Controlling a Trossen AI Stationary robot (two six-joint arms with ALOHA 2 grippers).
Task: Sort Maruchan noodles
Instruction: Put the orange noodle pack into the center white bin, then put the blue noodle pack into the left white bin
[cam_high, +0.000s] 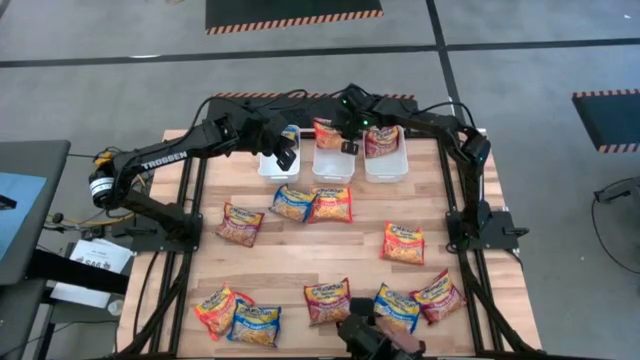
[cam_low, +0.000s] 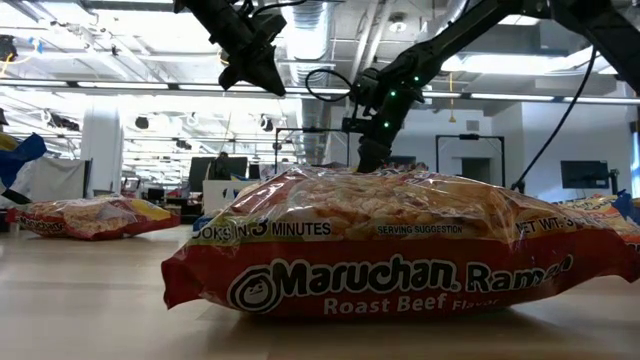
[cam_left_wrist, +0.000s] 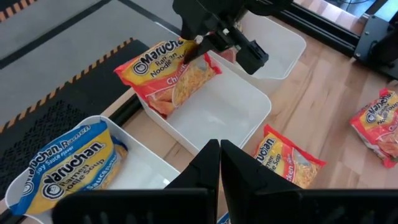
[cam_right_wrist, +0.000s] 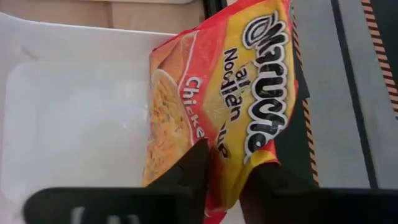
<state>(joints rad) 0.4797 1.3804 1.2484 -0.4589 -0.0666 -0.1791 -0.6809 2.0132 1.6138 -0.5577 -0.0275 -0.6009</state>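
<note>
Right gripper (cam_high: 349, 146) hanging over middle tray (cam_high: 333, 163), 12 o'clock end of table (cam_high: 300, 255). Fingers (cam_right_wrist: 196, 171) sitting either side of orange chicken packet (cam_right_wrist: 221, 106), small gap showing; cannot tell if still gripping. Packet leaning on tray's far wall, lower end inside tray.

Left gripper (cam_high: 285, 155) hovering over left tray (cam_high: 273, 166), fingers pressed together, carrying nothing. Blue packet (cam_left_wrist: 65, 163) lying in that tray.

Dark red packet (cam_high: 382, 141) resting in right tray (cam_high: 386, 160). Other packets (cam_high: 330, 204) lying scattered from centre to 6 o'clock.

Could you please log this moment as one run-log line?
right end effector: releasing orange-red packet into middle tray | left end effector: shut, above left tray
</note>
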